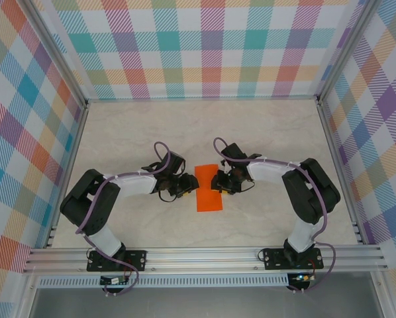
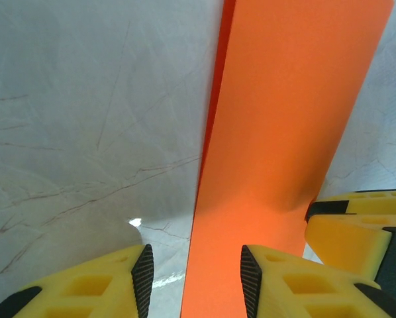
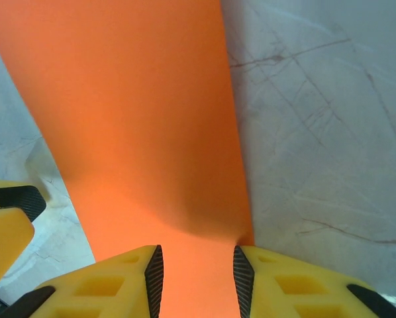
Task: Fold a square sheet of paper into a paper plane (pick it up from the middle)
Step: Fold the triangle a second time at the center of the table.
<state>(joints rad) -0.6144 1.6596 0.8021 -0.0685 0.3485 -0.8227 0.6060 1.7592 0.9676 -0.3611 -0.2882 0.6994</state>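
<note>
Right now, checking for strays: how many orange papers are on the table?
1: the orange paper lies centrally, left gripper and right gripper at its sides; another could hide underneath.

Lying flat near the middle of the table (image 1: 118,132) as bright orange paper (image 1: 208,189), plain and matte. Folded into a long rectangular strip, not yet a pointed dart. Slightly lifted along one long edge, with darker orange showing beneath.
</note>
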